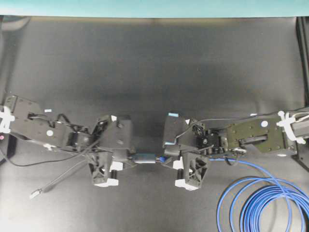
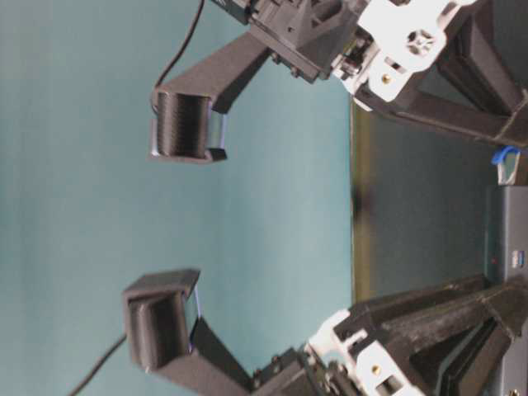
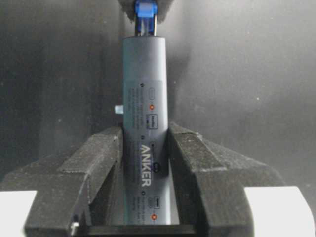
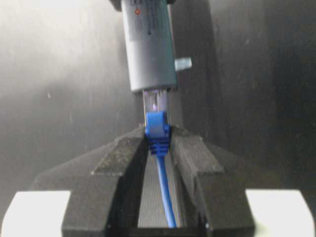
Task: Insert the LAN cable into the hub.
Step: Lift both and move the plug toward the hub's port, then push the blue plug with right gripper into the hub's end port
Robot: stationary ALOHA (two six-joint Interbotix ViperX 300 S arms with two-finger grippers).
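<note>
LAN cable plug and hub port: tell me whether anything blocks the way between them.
Nothing visible does. The LAN cable plug, held by the right tool, already sits at the end port of the hub, which the left tool holds.

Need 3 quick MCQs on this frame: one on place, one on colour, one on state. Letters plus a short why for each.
1. Where does the spare LAN cable lie in the overhead view?
A. top left
B. bottom right, coiled
C. centre, stretched straight

2. What colour is the boot behind the plug?
A. blue
B. yellow
C. white

3. What does the left gripper do?
A. hangs open over bare table
B. clamps the blue cable
C. is shut on the hub

Answers:
1 B, blue loops pile up at the lower right corner.
2 A, the right wrist view shows a bright blue boot between the right gripper's fingers, with the plug at the hub's end port.
3 C, the left wrist view shows both fingers pressed against the dark-grey bar's sides.
</note>
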